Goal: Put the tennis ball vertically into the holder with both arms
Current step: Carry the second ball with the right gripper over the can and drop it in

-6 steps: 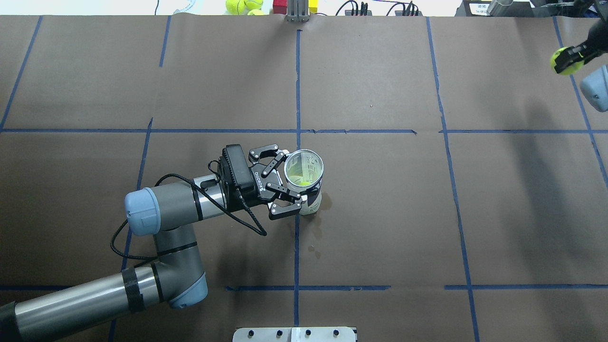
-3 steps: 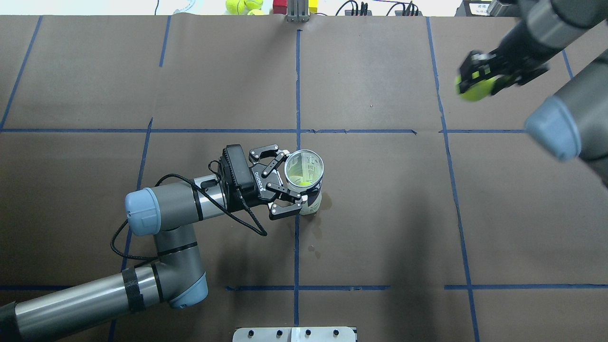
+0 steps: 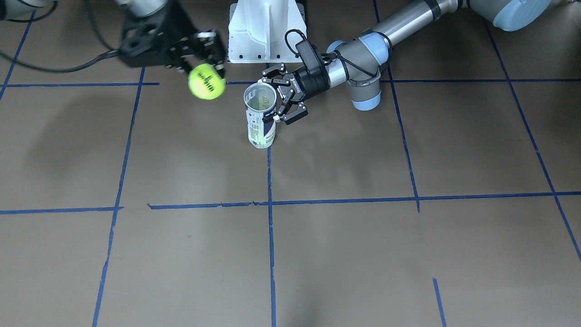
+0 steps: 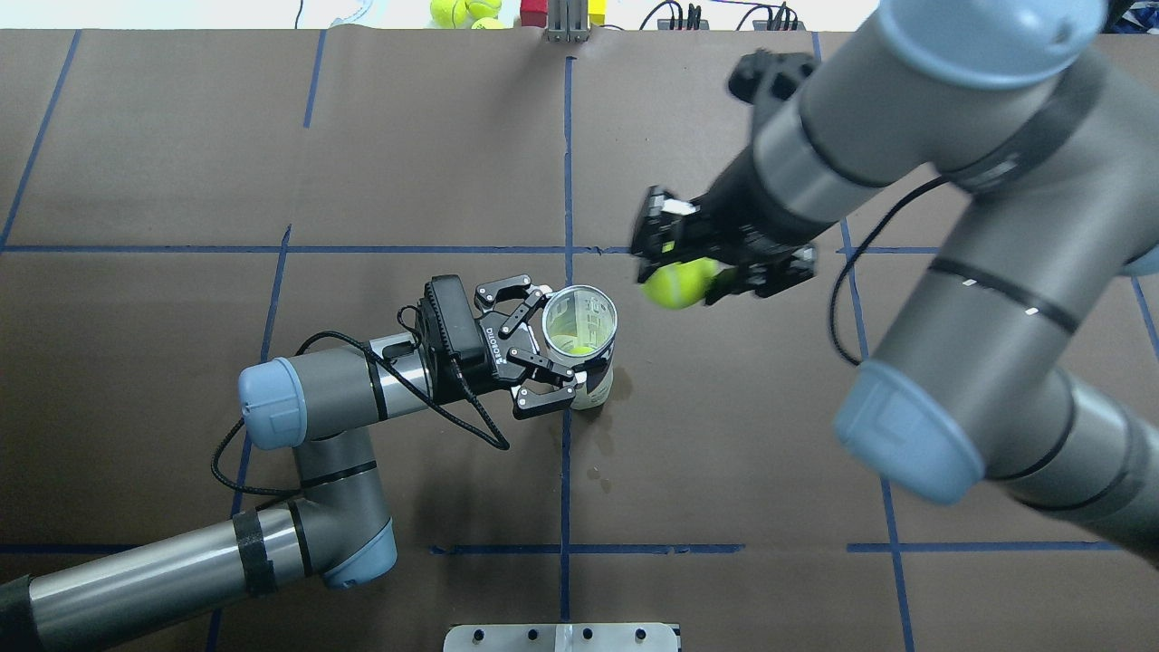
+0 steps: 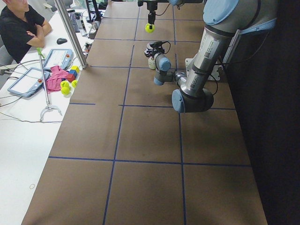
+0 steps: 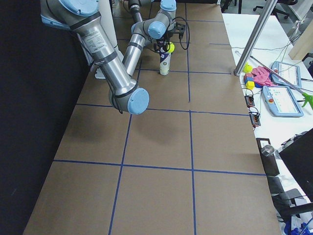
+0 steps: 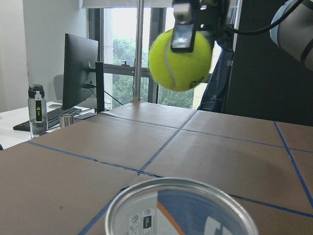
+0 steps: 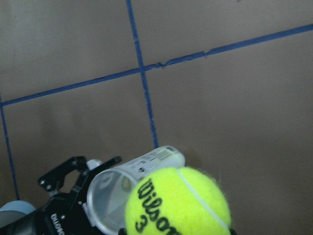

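The holder, a clear can with a Wilson label and silver rim, stands upright near the table's middle; it also shows in the front view and its rim in the left wrist view. My left gripper is shut on the can from its side. A yellow-green patch shows inside the can. My right gripper is shut on the tennis ball. It holds the ball in the air, higher than the rim and off to one side of it.
Spare tennis balls and coloured blocks lie beyond the table's far edge. The white robot base stands behind the can. A metal pole and an operator are at the side bench.
My right arm has swept in from the far right edge toward the can, carrying the ball. My left arm and the can have not moved.
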Robot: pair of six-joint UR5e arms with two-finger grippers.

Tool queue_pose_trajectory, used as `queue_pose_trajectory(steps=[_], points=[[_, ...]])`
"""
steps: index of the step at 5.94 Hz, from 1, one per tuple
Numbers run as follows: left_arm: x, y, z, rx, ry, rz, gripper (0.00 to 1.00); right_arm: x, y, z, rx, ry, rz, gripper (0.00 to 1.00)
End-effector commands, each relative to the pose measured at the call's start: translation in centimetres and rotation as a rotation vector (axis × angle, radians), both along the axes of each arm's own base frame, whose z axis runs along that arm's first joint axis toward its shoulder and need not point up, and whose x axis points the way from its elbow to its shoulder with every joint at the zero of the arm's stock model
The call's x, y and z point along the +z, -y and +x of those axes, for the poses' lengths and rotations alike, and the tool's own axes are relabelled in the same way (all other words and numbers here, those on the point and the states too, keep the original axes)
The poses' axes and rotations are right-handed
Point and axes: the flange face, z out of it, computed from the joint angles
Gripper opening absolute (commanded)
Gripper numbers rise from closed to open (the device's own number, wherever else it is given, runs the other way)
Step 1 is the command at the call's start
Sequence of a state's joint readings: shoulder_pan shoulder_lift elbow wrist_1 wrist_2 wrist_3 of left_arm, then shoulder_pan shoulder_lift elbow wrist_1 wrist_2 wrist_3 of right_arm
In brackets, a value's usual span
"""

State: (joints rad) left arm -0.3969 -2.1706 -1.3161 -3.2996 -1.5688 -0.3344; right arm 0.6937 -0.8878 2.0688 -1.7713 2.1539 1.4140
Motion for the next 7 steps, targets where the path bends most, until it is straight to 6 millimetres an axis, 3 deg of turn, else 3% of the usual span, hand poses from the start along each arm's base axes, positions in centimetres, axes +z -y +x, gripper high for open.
queue_pose_trajectory(steps=[1,4,5,6,7], points=[[0.0,0.0,0.0,-0.001,-0.002,0.0,0.87,-3.1,-0.3,-4.7,0.014,-0.006,-0.036,0.0],[-0.1,0.0,-0.1,-0.001,-0.003,0.001,0.87,-2.6,-0.6,-6.0,0.015,-0.026,-0.034,0.01],[-0.1,0.0,-0.1,-0.001,-0.003,0.001,0.87,-2.2,-0.4,-6.5,0.015,-0.038,-0.037,0.15],[-0.1,0.0,-0.1,-0.001,-0.003,0.001,0.88,-2.1,-0.3,-6.6,0.017,-0.041,-0.038,0.84],[-0.1,0.0,-0.1,-0.001,-0.003,0.001,0.89,-2.0,-0.3,-7.0,0.037,-0.051,-0.03,0.99]])
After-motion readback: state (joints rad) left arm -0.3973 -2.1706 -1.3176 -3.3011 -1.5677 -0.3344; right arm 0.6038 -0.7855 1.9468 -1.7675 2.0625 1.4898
